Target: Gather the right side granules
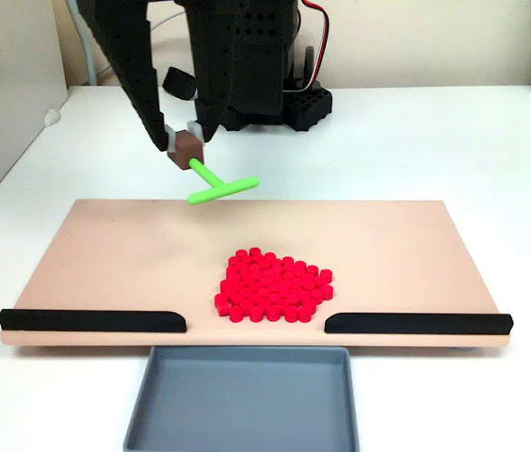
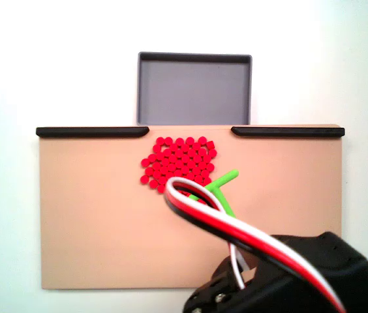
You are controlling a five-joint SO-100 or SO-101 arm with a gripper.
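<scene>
The granules [image 1: 273,288] are tiny bright red cylinders packed in one tight cluster on the tan board [image 1: 134,254], near the gap between the two black rails. In the other fixed view the same granules [image 2: 179,161] lie just below that gap. My gripper [image 1: 186,143] hangs above the board's far edge, shut on a small brown block that carries the green T-shaped stick [image 1: 220,187]. The stick is in the air, clear of the board and behind the cluster. From above, the green stick [image 2: 222,183] shows beside the cluster, partly hidden by my cable.
Two black rails [image 1: 91,320] [image 1: 416,323] line the board's front edge with a gap between them. A grey tray [image 1: 242,400] sits right in front of that gap. My arm's base [image 1: 275,89] stands behind the board. A red, white and black cable [image 2: 236,228] crosses the other fixed view.
</scene>
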